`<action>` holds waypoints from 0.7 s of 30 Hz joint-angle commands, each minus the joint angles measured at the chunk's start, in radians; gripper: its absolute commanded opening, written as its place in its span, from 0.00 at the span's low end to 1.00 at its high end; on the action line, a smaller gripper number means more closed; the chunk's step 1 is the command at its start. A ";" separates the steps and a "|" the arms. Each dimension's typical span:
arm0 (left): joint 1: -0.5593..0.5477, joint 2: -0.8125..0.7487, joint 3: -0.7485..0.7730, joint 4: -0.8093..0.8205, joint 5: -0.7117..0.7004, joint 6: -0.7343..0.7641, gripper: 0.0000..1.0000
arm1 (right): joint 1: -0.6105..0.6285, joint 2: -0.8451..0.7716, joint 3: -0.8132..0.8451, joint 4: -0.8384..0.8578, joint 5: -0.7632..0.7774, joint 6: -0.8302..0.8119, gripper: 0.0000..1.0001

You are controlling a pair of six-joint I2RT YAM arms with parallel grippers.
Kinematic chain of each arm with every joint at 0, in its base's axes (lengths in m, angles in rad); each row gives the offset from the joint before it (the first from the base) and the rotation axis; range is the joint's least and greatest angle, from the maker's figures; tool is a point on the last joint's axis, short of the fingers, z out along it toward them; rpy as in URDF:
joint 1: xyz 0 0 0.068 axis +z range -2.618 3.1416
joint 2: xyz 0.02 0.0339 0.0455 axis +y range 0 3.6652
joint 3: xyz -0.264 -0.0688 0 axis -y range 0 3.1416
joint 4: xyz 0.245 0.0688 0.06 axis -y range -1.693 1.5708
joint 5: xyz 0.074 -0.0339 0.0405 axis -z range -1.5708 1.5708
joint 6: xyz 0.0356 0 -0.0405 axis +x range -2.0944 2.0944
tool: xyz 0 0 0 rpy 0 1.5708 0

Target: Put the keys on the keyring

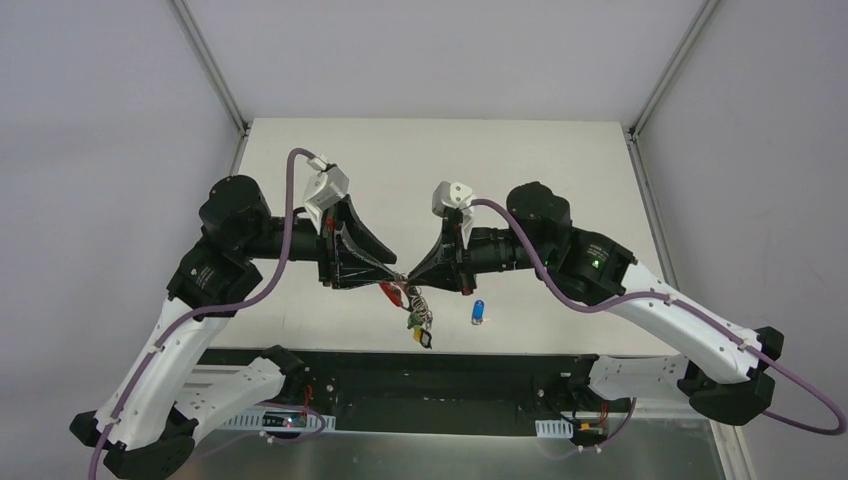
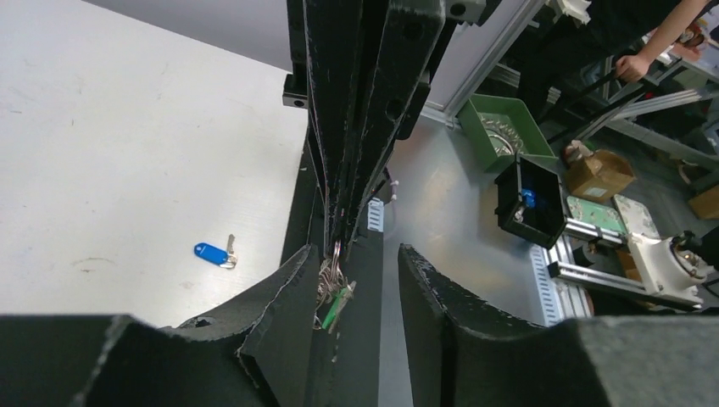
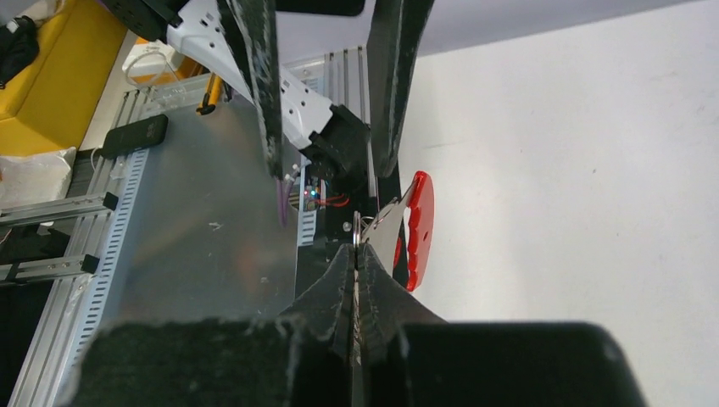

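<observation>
The keyring [image 1: 412, 305] hangs in the air between the two arms, over the table's near edge. My right gripper [image 3: 356, 248] is shut on one of its silver rings [image 3: 357, 231]. The red clip [image 3: 418, 227] and a grey flat piece sit just beyond the tips. Green and yellow pieces dangle lowest on the keyring [image 2: 336, 290]. My left gripper [image 2: 357, 254] is open, its left finger [image 2: 284, 292] close beside the bunch, nothing between its fingers. A blue key [image 1: 478, 312] lies on the table to the right of the bunch, and the left wrist view also shows the blue key [image 2: 212, 253].
The white table [image 1: 420, 170] ends just below the grippers, at a black strip and the metal base plate [image 2: 449, 220]. Off the table stand a green bin [image 2: 500, 127], a black box [image 2: 534, 199] and cardboard boxes. A person's arm [image 2: 653, 42] is at the far right.
</observation>
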 commanded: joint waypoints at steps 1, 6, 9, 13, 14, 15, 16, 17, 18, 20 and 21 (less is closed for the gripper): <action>-0.008 0.017 0.052 0.026 -0.011 -0.124 0.41 | 0.007 -0.037 0.075 -0.086 0.041 -0.006 0.00; -0.008 0.059 0.087 -0.031 0.005 -0.162 0.45 | 0.008 -0.009 0.143 -0.208 0.022 0.025 0.00; -0.008 0.083 0.082 -0.052 0.046 -0.188 0.45 | 0.007 0.025 0.199 -0.284 0.009 0.064 0.00; -0.007 0.098 0.062 -0.055 0.095 -0.225 0.42 | 0.006 0.075 0.269 -0.357 -0.023 0.128 0.00; -0.008 0.100 0.060 -0.057 0.105 -0.230 0.41 | 0.005 0.087 0.290 -0.374 -0.041 0.143 0.00; -0.008 0.099 0.060 -0.058 0.114 -0.237 0.41 | 0.004 0.099 0.309 -0.390 -0.055 0.156 0.00; -0.007 0.099 0.064 -0.060 0.124 -0.242 0.41 | 0.004 0.112 0.327 -0.407 -0.062 0.168 0.00; -0.008 0.097 0.068 -0.060 0.133 -0.247 0.41 | 0.002 0.123 0.341 -0.421 -0.069 0.176 0.00; -0.008 0.095 0.072 -0.060 0.144 -0.251 0.41 | 0.003 0.137 0.354 -0.430 -0.072 0.185 0.00; -0.008 0.090 0.080 -0.062 0.158 -0.258 0.40 | 0.002 0.156 0.374 -0.439 -0.077 0.217 0.00; -0.008 0.090 0.084 -0.061 0.164 -0.262 0.39 | 0.000 0.170 0.388 -0.447 -0.083 0.230 0.00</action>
